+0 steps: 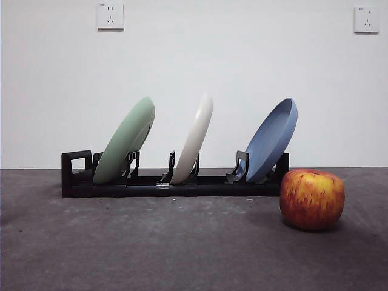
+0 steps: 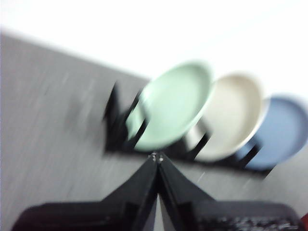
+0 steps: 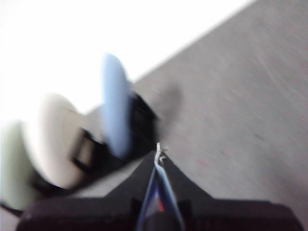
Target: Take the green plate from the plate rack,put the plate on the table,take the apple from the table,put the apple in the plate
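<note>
Plates lean in the plate rack (image 1: 170, 185) on the desk (image 1: 151, 242); the green plate (image 1: 125, 140) stands at one end. Left hand (image 2: 157, 159), closed and empty, should open wide, then pinch its rim.

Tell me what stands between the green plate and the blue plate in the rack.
The cream-white plate stands between the green plate and the blue plate, seen in the front view.

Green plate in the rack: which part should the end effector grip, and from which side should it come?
Probably the top rim of the green plate, approached from above. It stands on edge in the end slot of the plate rack, leaning toward the cream plate, so its upper edge is free while the dividers hold its lower edge. The left end effector, jaws shut, faces it.
</note>
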